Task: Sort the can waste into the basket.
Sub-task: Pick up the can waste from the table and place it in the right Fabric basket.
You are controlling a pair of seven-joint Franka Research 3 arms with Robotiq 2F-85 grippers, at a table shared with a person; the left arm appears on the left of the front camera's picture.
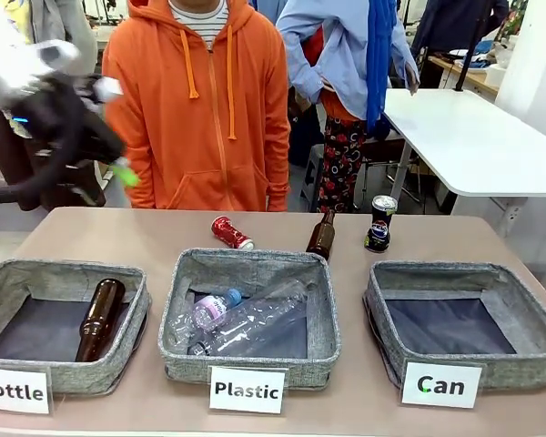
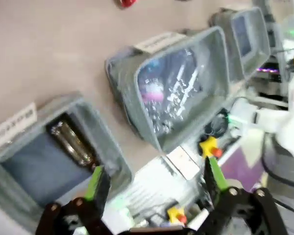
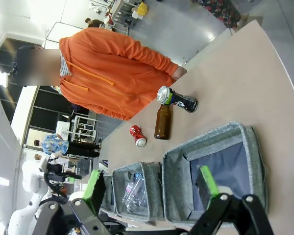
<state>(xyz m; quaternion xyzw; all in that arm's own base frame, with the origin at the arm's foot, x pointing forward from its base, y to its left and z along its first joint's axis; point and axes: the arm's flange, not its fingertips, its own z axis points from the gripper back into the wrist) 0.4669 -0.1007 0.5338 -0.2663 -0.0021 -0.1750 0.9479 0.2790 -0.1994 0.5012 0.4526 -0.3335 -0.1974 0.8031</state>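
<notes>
Seemingly untouched, both pieces of can waste sat at the far side of the counter [image 1: 118,237], in front of a person in an orange hoodie [image 1: 200,109]. The crushed red can [image 1: 231,233] lay on its side behind the bin marked "Plastic" [image 1: 251,364]. The dark can [image 1: 379,224] stood upright behind the "Can" basket [image 1: 519,371], which held nothing. A brown bottle [image 1: 321,236] lay between the two cans, nearer the dark one.

The left claw [image 2: 153,169] hung high over the "Bottle" bin [image 1: 68,269] end, its green pads spread wide and gripping nothing. The right claw [image 3: 149,175] was likewise agape and empty, looking down over the "Can" basket toward the cans.

Both cans looked light, thin-walled and slick — likely to dent or squirt free under a hard squeeze. The dark can probably offered the easier hold: across its round body at mid-height, approached from the side away from the bottle. The red can, crumpled and free to roll, seemed best pinched from above across its flattened middle.
</notes>
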